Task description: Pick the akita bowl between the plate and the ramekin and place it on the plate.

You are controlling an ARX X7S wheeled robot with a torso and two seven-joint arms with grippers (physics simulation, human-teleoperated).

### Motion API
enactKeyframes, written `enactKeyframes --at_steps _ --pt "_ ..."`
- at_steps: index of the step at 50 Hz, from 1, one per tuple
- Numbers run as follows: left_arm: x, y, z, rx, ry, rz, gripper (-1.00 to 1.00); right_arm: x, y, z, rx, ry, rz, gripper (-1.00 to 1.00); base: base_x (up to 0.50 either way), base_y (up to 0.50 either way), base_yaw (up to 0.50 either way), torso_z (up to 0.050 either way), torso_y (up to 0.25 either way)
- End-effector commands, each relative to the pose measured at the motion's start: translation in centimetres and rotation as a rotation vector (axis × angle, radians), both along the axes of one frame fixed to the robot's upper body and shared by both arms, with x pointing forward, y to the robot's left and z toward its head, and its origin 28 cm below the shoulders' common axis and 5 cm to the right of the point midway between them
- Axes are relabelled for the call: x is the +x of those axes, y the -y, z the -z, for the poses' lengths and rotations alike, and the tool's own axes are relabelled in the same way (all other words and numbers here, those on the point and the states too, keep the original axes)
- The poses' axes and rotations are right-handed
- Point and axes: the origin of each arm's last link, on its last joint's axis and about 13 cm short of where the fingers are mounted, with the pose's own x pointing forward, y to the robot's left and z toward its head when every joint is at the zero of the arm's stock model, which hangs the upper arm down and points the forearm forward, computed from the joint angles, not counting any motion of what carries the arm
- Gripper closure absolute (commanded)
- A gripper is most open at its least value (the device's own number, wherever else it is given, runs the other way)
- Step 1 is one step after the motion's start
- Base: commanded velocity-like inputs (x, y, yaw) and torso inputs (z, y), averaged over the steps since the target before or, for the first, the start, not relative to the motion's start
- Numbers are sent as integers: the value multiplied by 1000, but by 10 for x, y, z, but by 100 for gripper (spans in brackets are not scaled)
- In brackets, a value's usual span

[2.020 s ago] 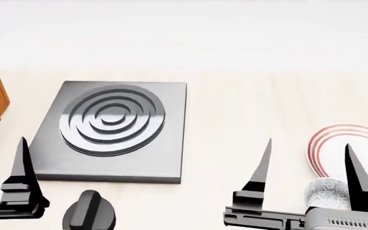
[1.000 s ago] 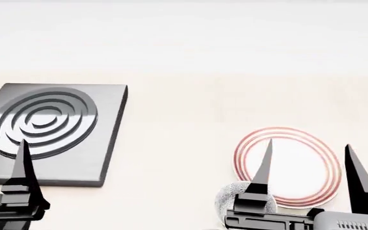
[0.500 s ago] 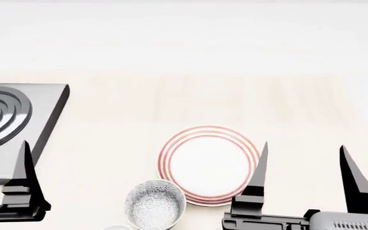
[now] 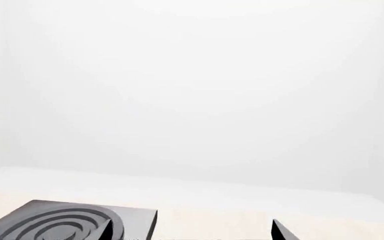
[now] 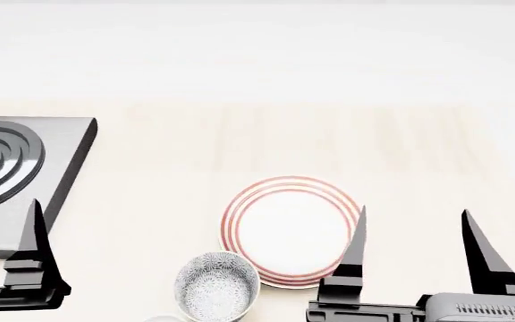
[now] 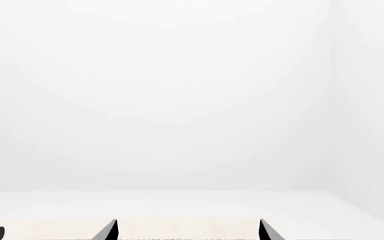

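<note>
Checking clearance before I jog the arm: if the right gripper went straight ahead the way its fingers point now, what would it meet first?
Probably nothing nearby. The right gripper points level over the counter; its wrist view shows only the blank wall ahead. Distance unclear.

Desk (image 5: 239,134): pale wood grain, matt. Plate (image 5: 292,228): smooth white glaze, faint sheen, thin red rings at rim. Akita bowl (image 5: 216,287): grey-white speckled outside, grainy pale inside, matt. Burner slab (image 5: 7,174): dark grey metal, satin, ridged rings. Right hand (image 5: 412,231) fingers (image 5: 356,245): black, matt, plastic-looking.
</note>
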Motion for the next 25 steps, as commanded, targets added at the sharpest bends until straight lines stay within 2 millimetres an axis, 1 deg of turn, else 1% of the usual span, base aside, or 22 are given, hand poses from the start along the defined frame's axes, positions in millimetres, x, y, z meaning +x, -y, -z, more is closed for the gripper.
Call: enactKeyframes --at_steps 1,4,5,10,11,13,14,20,23,25 --pt "1 0 1 -3 -7 -4 -100 0 1 -1 15 -4 -4 -100 500 0 0 0 0" --pt "1 -1 -1 -1 -3 -11 -100 0 2 -3 -1 -12 11 -100 500 0 0 0 0" --pt "2 -1 -2 -13 -26 7 -100 1 3 -5 -5 -12 13 -100 0 0 0 0 0" --pt "2 -2 -11 -9 -29 31 -100 1 6 -18 -20 -37 11 -100 0 0 0 0 0" --pt "2 -3 -17 -11 -24 44 -100 -2 7 -25 -18 -16 -4 -100 0 0 0 0 0" --pt "2 -5 -25 -42 -16 84 -100 -2 8 -32 -23 -6 2 -100 0 0 0 0 0" --pt "2 -6 -26 -55 -15 104 -100 -2 8 -32 -24 -6 2 -100 0 0 0 0 0" --pt "4 -8 -32 -53 -31 100 -100 -3 11 -43 -52 -12 6 -100 0 0 0 47 0" --pt "6 -8 -34 -86 -100 138 -100 -3 12 -47 -49 -39 5 -100 0 0 0 50 0" --pt "7 -8 -35 -73 -95 135 -100 -2 13 -49 -49 -41 4 -100 0 0 0 50 0"
